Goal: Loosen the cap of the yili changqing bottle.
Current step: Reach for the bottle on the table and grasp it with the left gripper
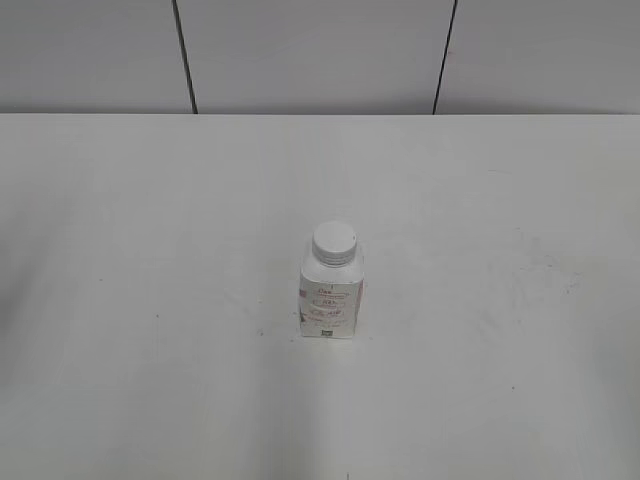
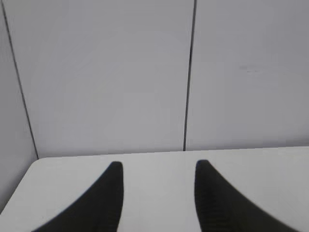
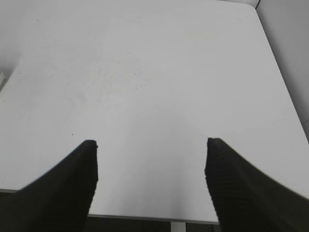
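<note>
The yili changqing bottle (image 1: 332, 293), small, squarish and white with faint red and dark print, stands upright near the middle of the white table (image 1: 150, 300) in the exterior view. Its ribbed white cap (image 1: 333, 241) sits on the neck. Neither arm shows in the exterior view. My left gripper (image 2: 158, 166) is open and empty over the table's far left corner, facing the wall. My right gripper (image 3: 151, 144) is open and empty above the table's near edge. A sliver of the bottle shows at the left edge of the right wrist view.
A grey panelled wall (image 1: 320, 50) with dark vertical seams runs behind the table. The table's left corner (image 2: 36, 162) shows in the left wrist view. The table's near edge (image 3: 145, 217) and right edge (image 3: 285, 92) show in the right wrist view.
</note>
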`<state>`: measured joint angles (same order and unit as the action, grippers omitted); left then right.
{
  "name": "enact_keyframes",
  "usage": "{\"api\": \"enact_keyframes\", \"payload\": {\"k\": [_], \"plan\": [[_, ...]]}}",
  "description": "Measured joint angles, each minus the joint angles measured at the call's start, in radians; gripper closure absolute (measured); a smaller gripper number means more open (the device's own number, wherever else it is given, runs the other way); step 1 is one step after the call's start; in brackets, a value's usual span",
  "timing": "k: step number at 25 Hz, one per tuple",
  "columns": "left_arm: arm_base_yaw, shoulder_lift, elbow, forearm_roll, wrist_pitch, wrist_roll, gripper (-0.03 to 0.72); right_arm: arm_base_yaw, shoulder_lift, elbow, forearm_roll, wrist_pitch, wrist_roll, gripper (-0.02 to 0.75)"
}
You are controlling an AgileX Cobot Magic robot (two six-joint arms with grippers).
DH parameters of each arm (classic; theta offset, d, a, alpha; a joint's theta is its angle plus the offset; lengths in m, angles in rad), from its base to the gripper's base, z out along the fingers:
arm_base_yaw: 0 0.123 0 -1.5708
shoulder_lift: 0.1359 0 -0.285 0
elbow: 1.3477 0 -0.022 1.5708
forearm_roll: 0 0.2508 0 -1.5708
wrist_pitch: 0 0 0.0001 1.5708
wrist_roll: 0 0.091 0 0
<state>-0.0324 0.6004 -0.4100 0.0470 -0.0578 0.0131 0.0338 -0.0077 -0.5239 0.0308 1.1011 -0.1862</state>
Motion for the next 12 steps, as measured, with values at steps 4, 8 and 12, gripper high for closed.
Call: {"api": "enact_keyframes", "payload": {"k": [4,8,12], "plan": [[-0.088,0.160,0.085,0.172,-0.229,-0.082,0.408,0.000,0.000,0.000,0.000,0.000,0.000,0.188],[-0.129,0.384,0.097,0.409,-0.443,-0.176,0.435,0.000,0.000,0.000,0.000,0.000,0.000,0.188],[-0.105,0.616,0.097,0.605,-0.720,-0.195,0.438,0.000,0.000,0.000,0.000,0.000,0.000,0.188]]}}
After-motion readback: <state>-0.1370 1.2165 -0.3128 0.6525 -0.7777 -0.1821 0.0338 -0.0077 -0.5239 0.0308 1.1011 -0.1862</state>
